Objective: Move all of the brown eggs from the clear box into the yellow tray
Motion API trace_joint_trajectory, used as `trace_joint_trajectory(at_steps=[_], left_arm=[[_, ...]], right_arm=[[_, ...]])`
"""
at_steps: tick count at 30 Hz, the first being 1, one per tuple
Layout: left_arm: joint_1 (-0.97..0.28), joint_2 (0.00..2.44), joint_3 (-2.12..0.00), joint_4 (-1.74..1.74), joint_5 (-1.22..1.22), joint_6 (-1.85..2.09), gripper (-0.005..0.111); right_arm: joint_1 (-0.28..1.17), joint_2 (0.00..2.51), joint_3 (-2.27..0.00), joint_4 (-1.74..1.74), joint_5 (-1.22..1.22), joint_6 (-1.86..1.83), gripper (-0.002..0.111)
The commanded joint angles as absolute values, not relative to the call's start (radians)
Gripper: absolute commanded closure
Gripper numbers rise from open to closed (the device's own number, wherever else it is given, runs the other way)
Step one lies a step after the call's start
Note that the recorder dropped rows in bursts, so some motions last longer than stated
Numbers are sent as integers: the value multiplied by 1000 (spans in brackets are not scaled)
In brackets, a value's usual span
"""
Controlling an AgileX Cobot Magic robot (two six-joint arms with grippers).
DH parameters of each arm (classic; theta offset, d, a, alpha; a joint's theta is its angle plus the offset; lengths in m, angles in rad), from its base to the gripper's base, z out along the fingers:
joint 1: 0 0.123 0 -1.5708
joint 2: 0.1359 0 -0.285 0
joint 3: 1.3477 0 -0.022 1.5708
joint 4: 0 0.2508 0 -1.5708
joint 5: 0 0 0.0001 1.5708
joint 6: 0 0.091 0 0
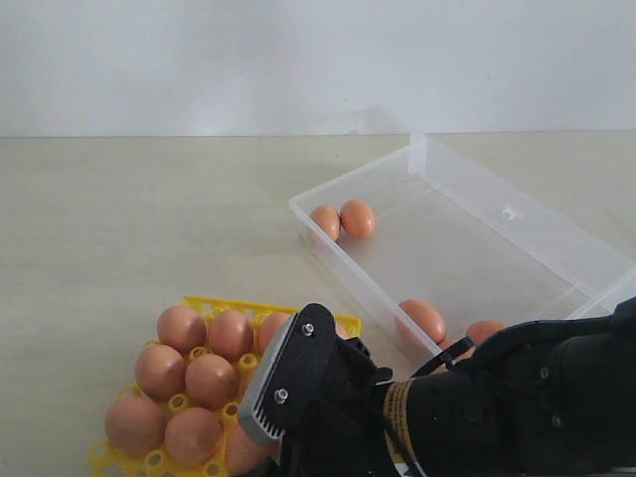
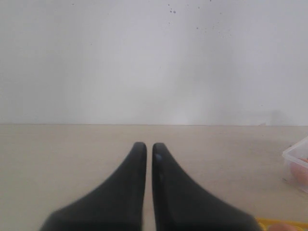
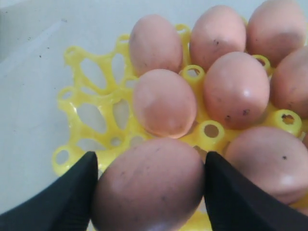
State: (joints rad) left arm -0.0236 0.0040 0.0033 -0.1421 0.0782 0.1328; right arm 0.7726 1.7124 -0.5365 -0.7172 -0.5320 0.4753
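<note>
Right gripper (image 3: 151,166) clamped a brown egg (image 3: 149,192), long axis across the jaws, over empty cups of the yellow tray (image 3: 77,101) near the table's front edge. Exterior view hid that grip but showed at least four eggs (image 1: 358,218) in the clear box (image 1: 447,248) toward the right edge. Left gripper (image 2: 149,147) was closed, empty.

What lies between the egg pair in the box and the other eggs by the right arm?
Only bare floor of the clear box separates the egg pair from the other eggs; exterior view.
</note>
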Motion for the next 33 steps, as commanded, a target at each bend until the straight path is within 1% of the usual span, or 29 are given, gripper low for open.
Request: trace_joint_trajectory(at_steps=[1, 6, 15, 16, 17, 20, 21, 33], left_arm=[[-22, 0, 0, -146, 71, 126, 103], [-22, 0, 0, -146, 71, 126, 103], [-22, 0, 0, -146, 76, 126, 103], [-22, 0, 0, -146, 76, 126, 103], [-22, 0, 0, -146, 76, 126, 103], [-22, 0, 0, -146, 76, 126, 103], [-22, 0, 0, -146, 76, 126, 103], [-22, 0, 0, -146, 76, 126, 103]], right_arm=[[789, 1709, -540, -716, -542, 475, 61], [789, 1709, -540, -685, -510, 478, 61], [789, 1709, -540, -685, -521, 476, 61], [789, 1709, -540, -687, -530, 476, 60], [789, 1709, -540, -689, -537, 476, 57], [789, 1709, -540, -685, -558, 476, 44], [789, 1709, -540, -685, -558, 476, 42], [789, 1707, -551, -662, -574, 477, 42]])
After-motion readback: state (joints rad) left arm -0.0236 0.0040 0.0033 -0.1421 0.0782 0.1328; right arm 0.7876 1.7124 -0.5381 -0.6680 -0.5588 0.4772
